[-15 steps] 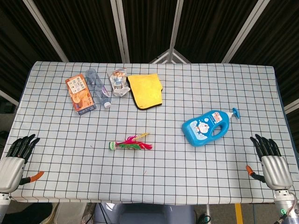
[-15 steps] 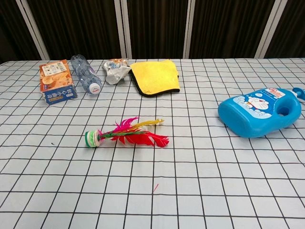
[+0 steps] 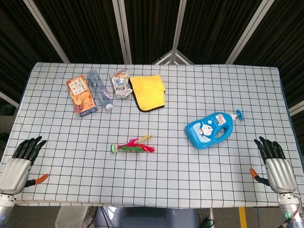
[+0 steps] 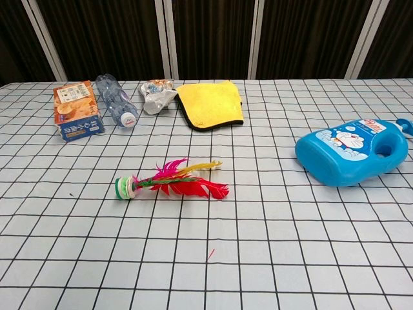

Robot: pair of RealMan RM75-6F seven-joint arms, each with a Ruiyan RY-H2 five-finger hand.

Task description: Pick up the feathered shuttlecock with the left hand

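The feathered shuttlecock lies on its side near the middle of the checkered table, green-and-white base to the left, red, pink and yellow feathers to the right. My left hand hovers at the table's front left corner, far left of the shuttlecock, fingers spread and holding nothing. At the front right corner my right hand is likewise spread and empty. Neither hand shows in the chest view.
An orange box, a clear plastic bottle, a crumpled snack bag and a yellow cloth line the far left of the table. A blue detergent bottle lies at the right.
My left hand has shifted slightly right. Nothing else has moved.
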